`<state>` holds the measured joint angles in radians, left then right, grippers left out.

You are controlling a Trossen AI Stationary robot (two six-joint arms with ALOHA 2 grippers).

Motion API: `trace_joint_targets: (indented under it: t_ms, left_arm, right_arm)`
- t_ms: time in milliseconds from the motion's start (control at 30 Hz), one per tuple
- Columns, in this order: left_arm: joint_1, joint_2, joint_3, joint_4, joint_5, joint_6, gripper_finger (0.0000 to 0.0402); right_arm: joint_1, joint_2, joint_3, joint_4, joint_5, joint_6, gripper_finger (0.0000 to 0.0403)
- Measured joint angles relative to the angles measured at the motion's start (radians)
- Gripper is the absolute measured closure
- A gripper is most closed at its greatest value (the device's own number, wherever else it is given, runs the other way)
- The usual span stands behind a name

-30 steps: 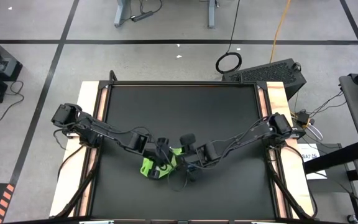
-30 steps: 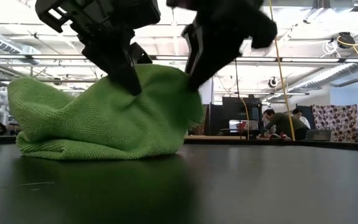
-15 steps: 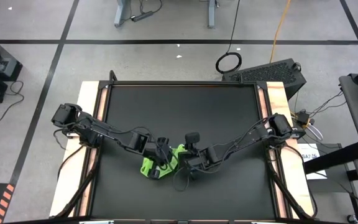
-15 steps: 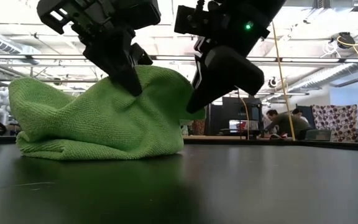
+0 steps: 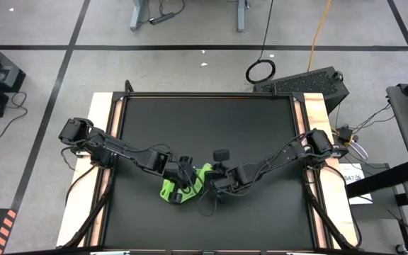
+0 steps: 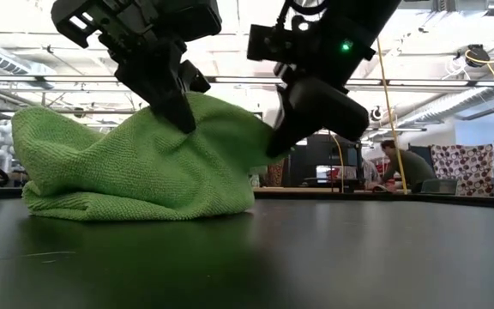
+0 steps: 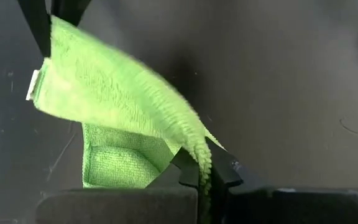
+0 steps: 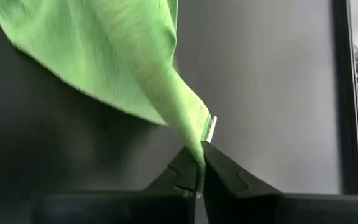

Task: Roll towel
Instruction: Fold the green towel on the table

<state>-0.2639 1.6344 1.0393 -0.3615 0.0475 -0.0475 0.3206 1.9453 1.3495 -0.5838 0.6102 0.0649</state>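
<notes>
Fingers of both grippers pinch the towel (image 6: 144, 167), a bright lime-green microfibre cloth bunched into a soft mound near the middle of the black table. Left gripper (image 6: 178, 116) is clamped on its raised top fold; right gripper (image 6: 277, 146) is closed on a corner drawn out to a point, beside a small white tag (image 8: 211, 129).

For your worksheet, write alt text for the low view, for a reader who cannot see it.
A lime-green towel lies bunched on a dark table, lifted by two grippers from above. The left gripper pinches its top; the right gripper has its jaws shut on the towel's edge.
</notes>
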Motion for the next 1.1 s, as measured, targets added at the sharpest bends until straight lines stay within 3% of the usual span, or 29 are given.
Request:
trace_joint_targets:
  t_ms: [167,333,433,533,600,700,800,933,1100]
  left_arm:
    - [0.001,-0.001,0.002,-0.005,-0.050,0.000,0.0401]
    - [0.009,-0.045,0.056,-0.109,-0.222,0.008,0.0394]
    - [0.005,-0.099,0.095,-0.165,-0.357,0.028,0.0355]
    - [-0.031,-0.177,0.117,-0.160,-0.455,0.033,0.0290]
    - [-0.055,-0.225,0.124,-0.152,-0.474,0.034,0.0241]
    - [-0.081,-0.261,0.124,-0.184,-0.479,-0.006,0.0173]
    - [-0.093,-0.265,0.121,-0.222,-0.483,-0.064,0.0132]
    - [-0.093,-0.213,0.114,-0.220,-0.475,-0.078,0.0120]
    - [-0.083,-0.094,0.113,-0.104,-0.404,-0.024,0.0119]
  right_arm:
    - [0.000,-0.033,0.007,-0.137,0.055,0.001,0.0401]
    - [-0.014,-0.153,0.058,-0.279,0.177,-0.046,0.0402]
    - [-0.019,-0.253,0.097,-0.319,0.279,-0.087,0.0402]
    - [0.001,-0.361,0.114,-0.308,0.318,-0.148,0.0402]
    - [0.018,-0.419,0.114,-0.317,0.288,-0.156,0.0402]
    - [0.038,-0.480,0.113,-0.360,0.148,-0.115,0.0403]
    - [0.068,-0.499,0.113,-0.410,0.019,-0.079,0.0403]
    - [0.114,-0.486,0.111,-0.427,-0.095,-0.084,0.0403]
    - [0.156,-0.485,0.111,-0.421,-0.131,-0.080,0.0403]
